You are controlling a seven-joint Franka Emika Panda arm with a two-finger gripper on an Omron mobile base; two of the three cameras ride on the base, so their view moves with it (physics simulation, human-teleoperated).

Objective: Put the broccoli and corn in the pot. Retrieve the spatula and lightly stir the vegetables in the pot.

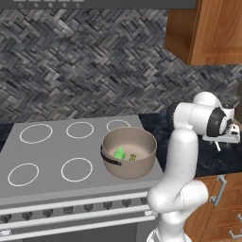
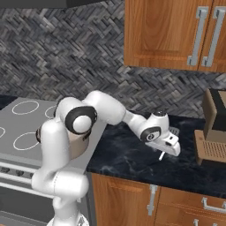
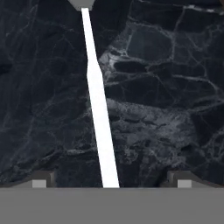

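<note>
The beige pot (image 1: 142, 166) stands on the stove's front right, with the bright green broccoli (image 1: 119, 153) and the yellow-olive corn (image 1: 133, 157) inside it. The spatula (image 3: 98, 105) lies on the black marble counter to the right of the stove, its white handle running lengthwise and its grey blade (image 3: 81, 3) at the far end. My gripper (image 3: 111, 181) hovers open just above the handle, one fingertip (image 3: 41, 180) on each side, touching nothing. In the right base view the gripper (image 2: 171, 150) points down over the spatula (image 2: 162, 155).
The grey stove top (image 1: 52, 156) has several white burner rings. A brown boxy appliance (image 2: 214, 132) stands on the counter right of the gripper. Wooden wall cabinets (image 2: 176, 31) hang above, and drawers (image 2: 176, 203) sit below the counter edge.
</note>
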